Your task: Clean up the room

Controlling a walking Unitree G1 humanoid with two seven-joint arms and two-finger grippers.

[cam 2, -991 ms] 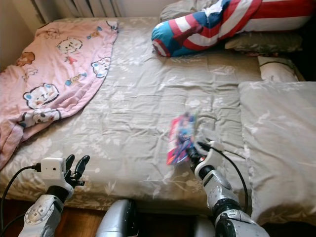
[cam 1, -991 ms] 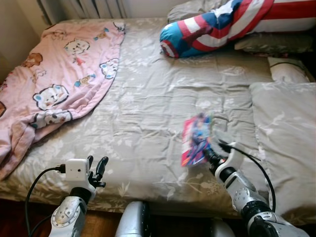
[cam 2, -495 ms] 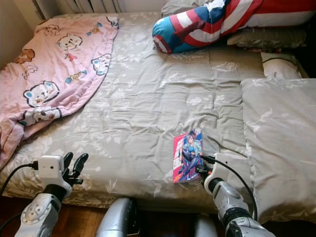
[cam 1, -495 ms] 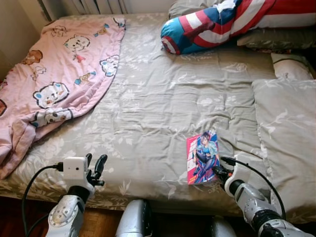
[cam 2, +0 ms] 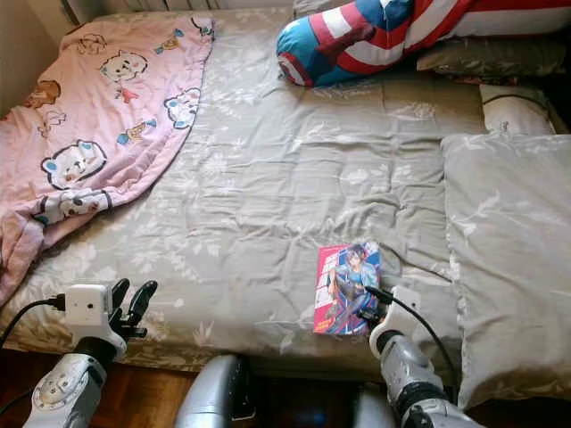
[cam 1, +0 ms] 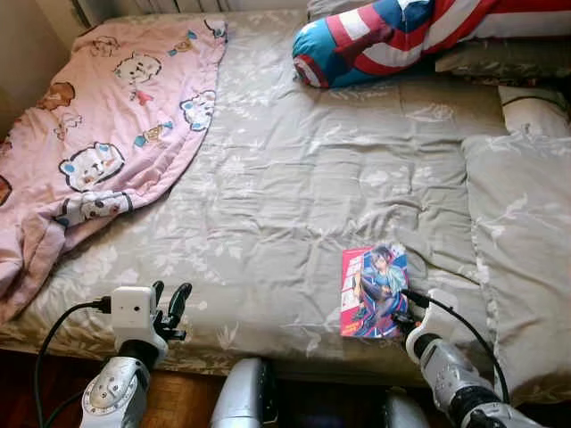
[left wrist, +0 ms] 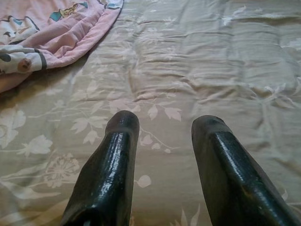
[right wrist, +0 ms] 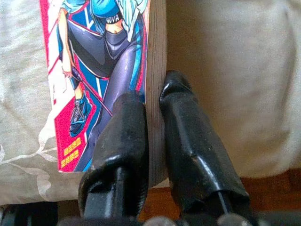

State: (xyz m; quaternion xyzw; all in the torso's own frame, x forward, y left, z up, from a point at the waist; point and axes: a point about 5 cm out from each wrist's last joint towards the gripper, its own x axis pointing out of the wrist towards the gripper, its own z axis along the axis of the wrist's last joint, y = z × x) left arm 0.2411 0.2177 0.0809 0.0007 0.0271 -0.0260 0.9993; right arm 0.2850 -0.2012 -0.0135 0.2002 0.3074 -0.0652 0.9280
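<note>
The right gripper pinches the comic book by its right edge, the book lying flat on the grey floral bedspread near the bed's front edge. The left gripper hovers, fingers parted, over the bedspread. Farther back lie a pink cartoon blanket and a striped shield pillow.

Left gripper fingers parted, over grey floral bedspread, pink blanket beyond
</note>
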